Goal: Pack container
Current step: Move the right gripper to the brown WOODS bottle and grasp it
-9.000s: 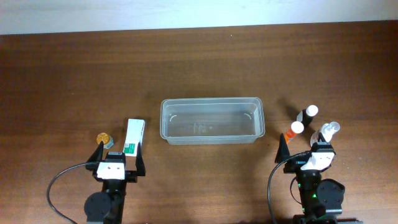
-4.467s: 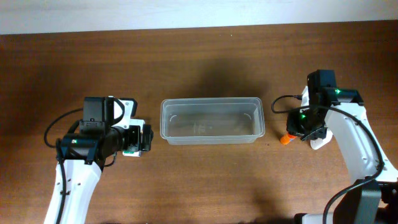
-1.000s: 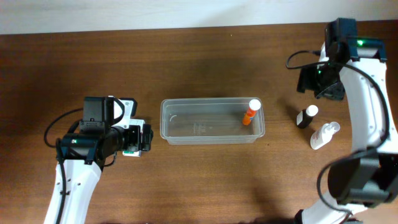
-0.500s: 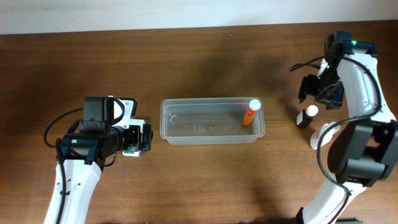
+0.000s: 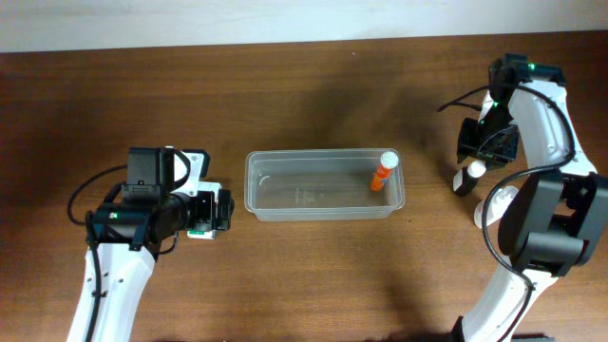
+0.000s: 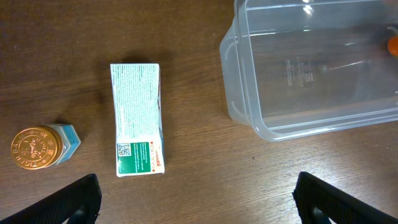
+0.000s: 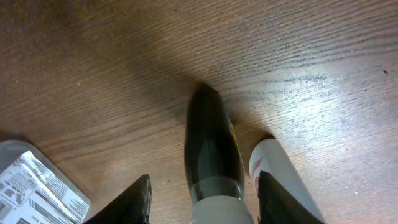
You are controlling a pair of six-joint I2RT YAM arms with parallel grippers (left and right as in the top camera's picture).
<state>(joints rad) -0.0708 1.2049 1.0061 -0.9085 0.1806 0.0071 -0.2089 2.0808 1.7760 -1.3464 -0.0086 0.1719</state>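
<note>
The clear container (image 5: 323,203) sits mid-table with an orange bottle (image 5: 381,172) leaning inside its right end. To its right stands a dark bottle with a white cap (image 5: 463,183). My right gripper (image 5: 476,155) is directly over it. In the right wrist view its open jaws (image 7: 202,190) straddle the dark bottle's (image 7: 211,140) neck, with a gap showing on each side. A white bottle (image 7: 283,180) stands just beside the right finger. My left gripper (image 6: 199,208) hangs open above a green-and-white box (image 6: 137,124), left of the container (image 6: 249,118).
A small jar with a gold lid (image 6: 36,148) stands left of the box. The white bottle (image 5: 484,211) is close in front of the dark one, partly under my right arm. A pale printed label (image 7: 37,183) shows at the right wrist view's lower left.
My right gripper has come forward and down onto the dark bottle, and its jaws have narrowed around the neck. The left arm has shifted a little and turned.
</note>
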